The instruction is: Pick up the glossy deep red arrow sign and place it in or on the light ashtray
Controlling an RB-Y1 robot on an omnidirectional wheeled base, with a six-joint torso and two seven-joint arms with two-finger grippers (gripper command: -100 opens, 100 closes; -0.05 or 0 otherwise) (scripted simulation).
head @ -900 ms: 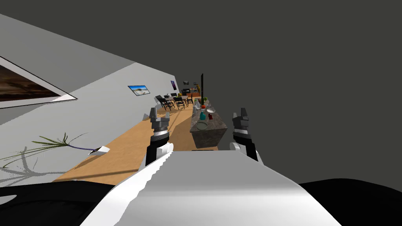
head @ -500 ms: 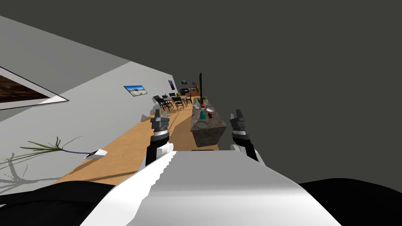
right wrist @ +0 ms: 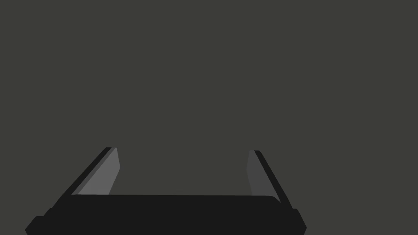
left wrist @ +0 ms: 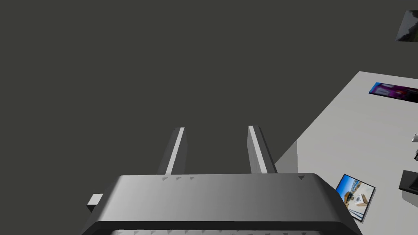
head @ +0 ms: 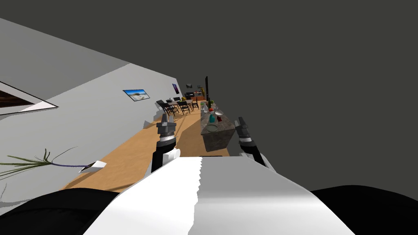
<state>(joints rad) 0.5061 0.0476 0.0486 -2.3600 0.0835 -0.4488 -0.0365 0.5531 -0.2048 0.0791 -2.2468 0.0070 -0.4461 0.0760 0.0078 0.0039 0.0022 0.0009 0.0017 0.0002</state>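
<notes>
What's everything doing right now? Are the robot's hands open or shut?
Left gripper: fingers apart, holding nothing.
Right gripper: fingers wide apart, holding nothing.
Dark red thing: on the counter, untouched.
Light dish: at the counter's near end, nothing red in it.
Teal bottle: upright on the counter.

No words or numbers can be read here — the picture [head: 136,94] on the wall shows just colours, and things on the counter [head: 220,136] are too small.

We see a tan wood floor [head: 134,157] between a light grey wall [head: 102,110] and the counter, with black chairs [head: 175,107] beyond.
</notes>
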